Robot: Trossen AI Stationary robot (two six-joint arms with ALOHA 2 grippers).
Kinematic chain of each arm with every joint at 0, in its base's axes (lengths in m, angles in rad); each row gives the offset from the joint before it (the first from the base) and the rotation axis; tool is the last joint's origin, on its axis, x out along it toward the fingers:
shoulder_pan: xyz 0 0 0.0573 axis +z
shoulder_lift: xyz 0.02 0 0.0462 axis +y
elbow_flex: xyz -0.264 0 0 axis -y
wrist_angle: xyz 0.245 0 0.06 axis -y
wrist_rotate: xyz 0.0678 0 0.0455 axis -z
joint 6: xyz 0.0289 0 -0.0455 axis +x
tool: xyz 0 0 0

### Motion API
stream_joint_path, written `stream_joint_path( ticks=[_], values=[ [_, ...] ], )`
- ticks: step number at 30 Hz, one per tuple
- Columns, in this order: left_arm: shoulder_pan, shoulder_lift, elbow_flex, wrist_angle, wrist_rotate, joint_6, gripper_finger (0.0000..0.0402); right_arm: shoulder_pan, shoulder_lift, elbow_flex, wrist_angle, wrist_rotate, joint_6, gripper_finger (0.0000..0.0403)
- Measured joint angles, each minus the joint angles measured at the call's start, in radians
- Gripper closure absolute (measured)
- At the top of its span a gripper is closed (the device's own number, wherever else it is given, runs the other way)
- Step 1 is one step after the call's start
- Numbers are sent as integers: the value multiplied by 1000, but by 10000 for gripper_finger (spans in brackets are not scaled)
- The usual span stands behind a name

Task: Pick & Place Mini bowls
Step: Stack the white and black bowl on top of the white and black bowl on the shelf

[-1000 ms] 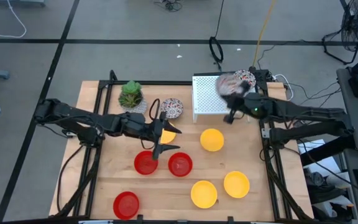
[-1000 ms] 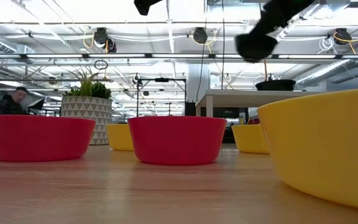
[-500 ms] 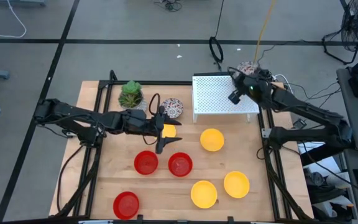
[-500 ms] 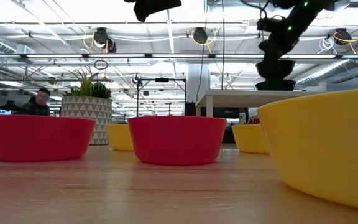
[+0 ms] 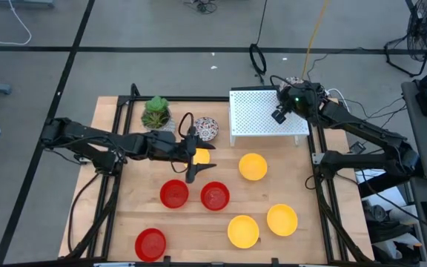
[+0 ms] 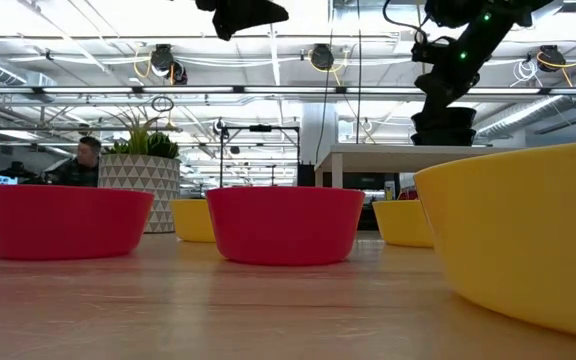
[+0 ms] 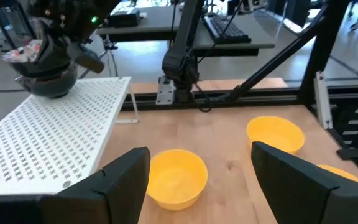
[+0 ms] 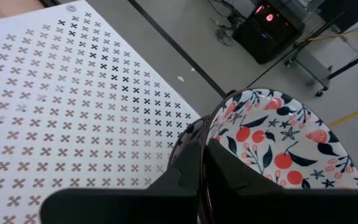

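Just floral bowl [image 8: 278, 140] btwn right fingers [image 8: 191, 158]

Bowls on the table, counted by colour.
Four yellow bowls [image 5: 253, 166], three red bowls [image 5: 173, 193] and three flowered bowls [image 5: 205, 129] showed, with one potted plant [image 5: 155, 113], one white rack [image 5: 254, 113] and two arms [image 5: 95, 141].

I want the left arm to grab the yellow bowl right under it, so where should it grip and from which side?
Grip the rim of the yellow bowl, coming from above. It sits upright and open-mouthed on the table, so its thin wall can slip between the fingers, one inside and one outside. The left gripper hangs open right above it; the round sides likely offer poorer purchase.
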Motion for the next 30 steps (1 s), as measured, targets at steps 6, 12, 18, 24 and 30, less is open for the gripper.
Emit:
stream_joint_path(
  ticks=[6, 12, 18, 24, 30],
  values=[
    [0, 0, 0, -7, -16, 0, 117, 0, 0, 0, -12, -46, 26, 399],
    [0, 0, 0, -7, -16, 0, 117, 0, 0, 0, -21, -46, 41, 398],
    [0, 0, 0, -21, -16, 0, 117, 0, 2, 0, -48, -45, 58, 397],
    [0, 0, 0, -24, -16, 0, 117, 0, 2, 0, -39, -45, 58, 397],
    [0, 0, 0, -27, -16, 0, 117, 0, 2, 0, -40, -44, 58, 389]
  ],
)
